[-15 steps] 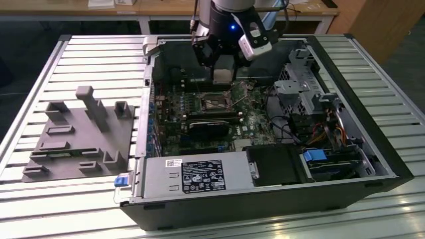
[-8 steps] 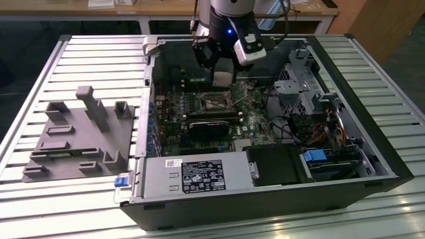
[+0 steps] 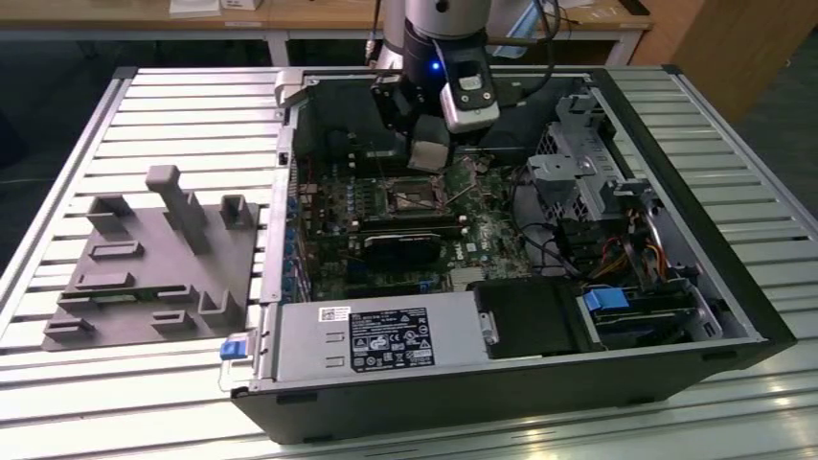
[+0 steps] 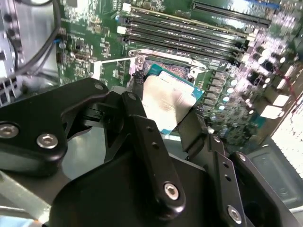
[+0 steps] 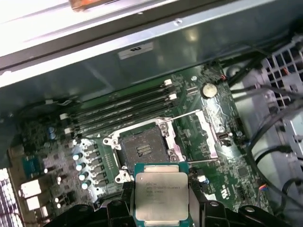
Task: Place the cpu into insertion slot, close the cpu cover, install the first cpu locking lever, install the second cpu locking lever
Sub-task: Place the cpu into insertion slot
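My gripper [image 5: 161,207] is shut on the cpu [image 5: 161,195], a flat square chip with a silvery top, pinched by two opposite edges between black fingers [image 4: 142,124]. In the second wrist view the cpu [image 4: 166,100] hangs tilted just above the green board. The insertion slot [image 5: 142,149] has a dark bare centre and a silvery rim, and the chip hovers close beside it, apart from it. The cpu cover [image 5: 211,128] stands swung open at the slot's side, with thin wire levers [image 5: 185,115] raised. In the exterior view the gripper [image 3: 428,158] hangs over the slot [image 3: 412,197] inside the open case.
Memory slots [image 5: 123,106] run along one side of the socket. Cables [image 5: 270,142] and a drive cage [image 3: 576,172] crowd the exterior view's right. A grey power-supply box [image 3: 371,340] and a black rounded block [image 3: 531,316] lie nearer. A grey fixture [image 3: 153,259] sits outside the case.
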You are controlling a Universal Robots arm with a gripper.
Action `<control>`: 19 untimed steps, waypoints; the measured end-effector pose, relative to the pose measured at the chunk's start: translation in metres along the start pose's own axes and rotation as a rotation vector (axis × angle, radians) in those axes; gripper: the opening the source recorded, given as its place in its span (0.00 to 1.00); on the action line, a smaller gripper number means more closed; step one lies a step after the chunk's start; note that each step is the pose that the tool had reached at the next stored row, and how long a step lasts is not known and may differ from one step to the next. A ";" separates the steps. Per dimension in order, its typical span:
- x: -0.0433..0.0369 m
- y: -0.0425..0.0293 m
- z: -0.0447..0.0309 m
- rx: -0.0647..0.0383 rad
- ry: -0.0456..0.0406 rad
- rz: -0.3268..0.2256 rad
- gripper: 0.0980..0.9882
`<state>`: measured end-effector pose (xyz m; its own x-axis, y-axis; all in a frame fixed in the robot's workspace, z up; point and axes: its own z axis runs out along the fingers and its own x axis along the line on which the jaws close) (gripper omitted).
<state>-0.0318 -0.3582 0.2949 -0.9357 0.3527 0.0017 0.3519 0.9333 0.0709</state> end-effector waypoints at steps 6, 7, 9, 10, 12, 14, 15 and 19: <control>0.0000 -0.0001 0.0019 0.001 -0.0079 0.106 0.49; 0.0000 -0.0002 0.0023 0.001 -0.0092 0.125 0.49; 0.0000 -0.0002 0.0030 0.001 -0.0118 0.161 0.49; 0.0000 -0.0003 0.0034 0.001 -0.0132 0.180 0.49; 0.0000 -0.0003 0.0041 0.001 -0.0158 0.216 0.49; 0.0000 -0.0004 0.0048 0.001 -0.0183 0.252 0.49; 0.0000 -0.0004 0.0052 0.001 -0.0196 0.270 0.49; 0.0000 -0.0005 0.0067 0.001 -0.0248 0.343 0.49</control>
<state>-0.0319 -0.3582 0.2882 -0.7618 0.6479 0.0011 0.6463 0.7599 0.0696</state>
